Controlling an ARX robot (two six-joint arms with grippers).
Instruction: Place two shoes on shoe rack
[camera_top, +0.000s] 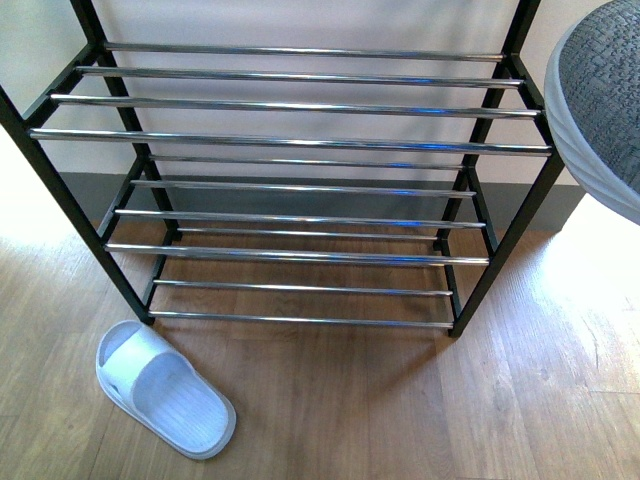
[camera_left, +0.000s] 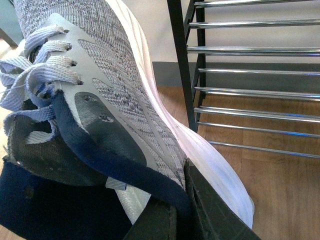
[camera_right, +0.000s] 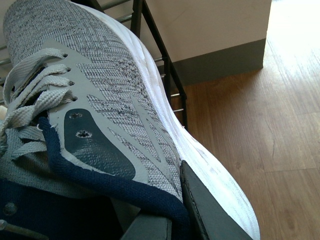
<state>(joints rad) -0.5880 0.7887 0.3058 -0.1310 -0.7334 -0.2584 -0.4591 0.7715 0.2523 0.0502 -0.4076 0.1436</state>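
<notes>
Sneaker (camera_left: 115, 85) clamped in left pincer (camera_left: 182, 212), second sneaker (camera_right: 110, 90) in right pincer (camera_right: 180, 217), raised

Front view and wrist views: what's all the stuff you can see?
shoe rack: one, black frame, shiny rods, against the wall
sandal: one, pale blue, on the floor by the rack's front-left foot
sneaker: two, grey, white soles, navy lining, held up, one per wrist view
floor: brown wood
wall: pale, grey skirting
left gripper: one, dark, clamped on a sneaker's collar
right gripper: one, dark, clamped on the other's collar
</notes>
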